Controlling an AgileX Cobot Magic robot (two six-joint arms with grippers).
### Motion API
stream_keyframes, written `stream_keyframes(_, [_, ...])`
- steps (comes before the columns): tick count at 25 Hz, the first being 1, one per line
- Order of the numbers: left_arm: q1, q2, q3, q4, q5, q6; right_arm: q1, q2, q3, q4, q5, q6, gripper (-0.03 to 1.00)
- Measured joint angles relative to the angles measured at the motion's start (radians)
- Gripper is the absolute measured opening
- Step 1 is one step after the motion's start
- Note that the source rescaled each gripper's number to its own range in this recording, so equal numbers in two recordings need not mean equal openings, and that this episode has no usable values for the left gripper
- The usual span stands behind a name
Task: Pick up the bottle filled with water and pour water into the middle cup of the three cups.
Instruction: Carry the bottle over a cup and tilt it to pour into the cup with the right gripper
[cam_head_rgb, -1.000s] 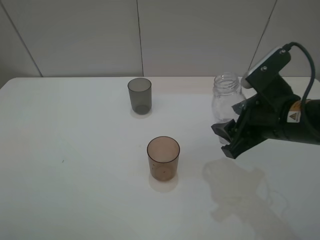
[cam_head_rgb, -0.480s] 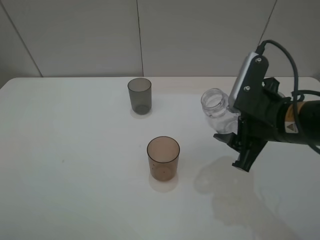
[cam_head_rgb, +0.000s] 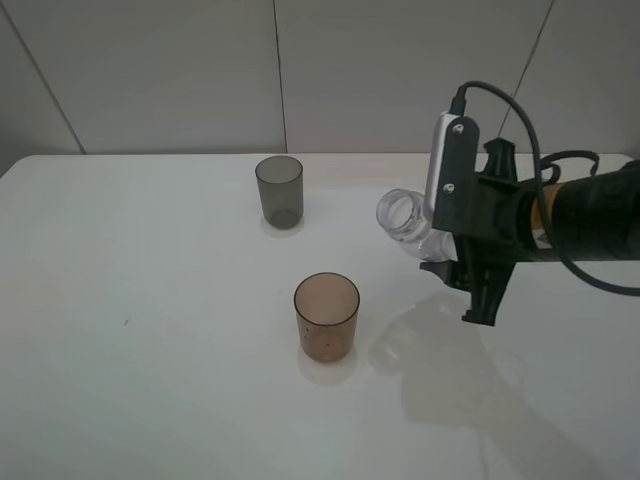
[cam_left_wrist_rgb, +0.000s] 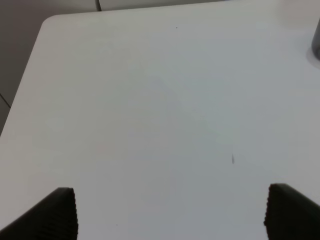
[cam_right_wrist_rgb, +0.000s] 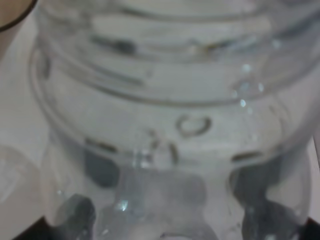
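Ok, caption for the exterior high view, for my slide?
Right tool holds the clear bottle tilted toward the brown cup, grey cup behind.

Clear bottle (cam_head_rgb: 405, 219) tilted (mouth leftward), aloft right of upright amber middle cup (cam_head_rgb: 326, 317).

White table (cam_head_rgb: 150, 400) — pale panelled wall (cam_head_rgb: 150, 70) behind, dark seams.

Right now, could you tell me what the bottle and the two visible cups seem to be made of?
The bottle: clear glossy plastic, probably; the table shows through and its threaded neck glints. The brown cup: smooth translucent amber plastic, its far wall visible through it. The grey cup: likely the same, smoky-tinted.
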Motion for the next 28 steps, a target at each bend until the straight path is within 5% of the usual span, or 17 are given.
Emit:
stream_keyframes(16, [0.000,0.000,0.000,0.000,0.000,0.000,0.090,0.098,-0.094,-0.303,0.012,0.000,0.00])
stream_keyframes(28, [0.000,0.000,0.000,0.000,0.000,0.000,0.090,0.167,-0.175,-0.421,0.045,0.000,0.00])
